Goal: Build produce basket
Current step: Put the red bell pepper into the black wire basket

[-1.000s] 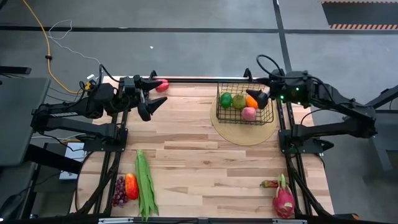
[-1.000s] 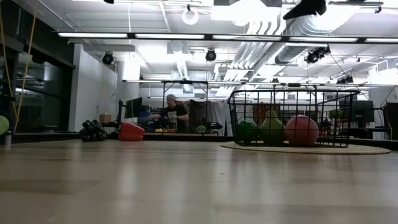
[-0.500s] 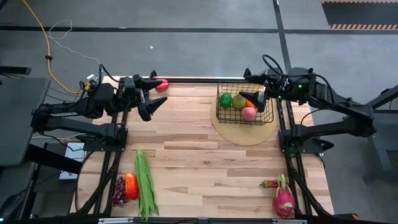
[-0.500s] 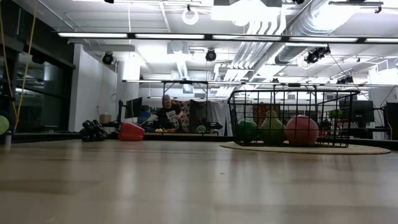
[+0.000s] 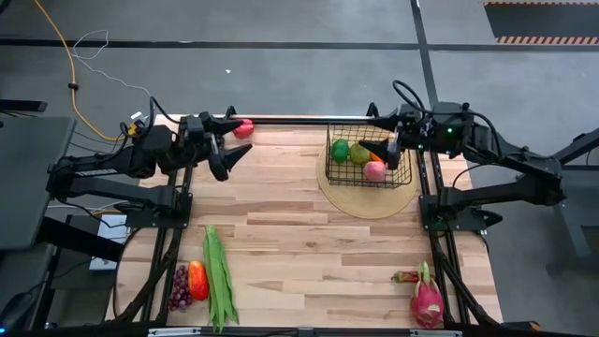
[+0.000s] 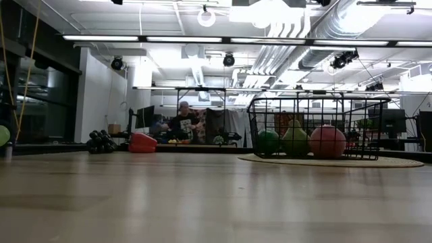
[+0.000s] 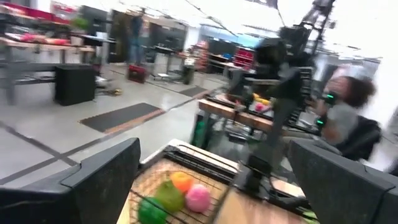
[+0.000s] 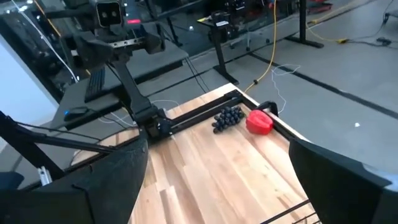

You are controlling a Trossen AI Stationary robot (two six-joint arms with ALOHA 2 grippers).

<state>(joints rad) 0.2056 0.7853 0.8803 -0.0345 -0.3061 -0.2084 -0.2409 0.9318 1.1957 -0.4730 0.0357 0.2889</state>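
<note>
The black wire basket (image 5: 368,157) stands on a round tan mat at the far right. In it lie a green pepper (image 5: 340,150), a pear (image 5: 359,153), an orange pepper (image 5: 378,154) and a pinkish apple (image 5: 374,170). My right gripper (image 5: 382,136) is open and empty above the basket's right end. My left gripper (image 5: 239,139) is open and empty at the far left, beside a red pepper (image 5: 244,128). Grapes (image 5: 178,288), another red pepper (image 5: 197,279) and green beans (image 5: 218,276) lie at the near left. A dragon fruit (image 5: 427,301) lies at the near right.
The middle of the wooden table (image 5: 299,234) is bare. The left wrist view shows the basket (image 7: 177,193) with my right arm behind it. A person (image 6: 182,121) sits in the room beyond the table's far edge.
My right gripper has gone up from well above the basket's fruit and left the top of the low view. The orange pepper is now more hidden by its fingers in the high view.
</note>
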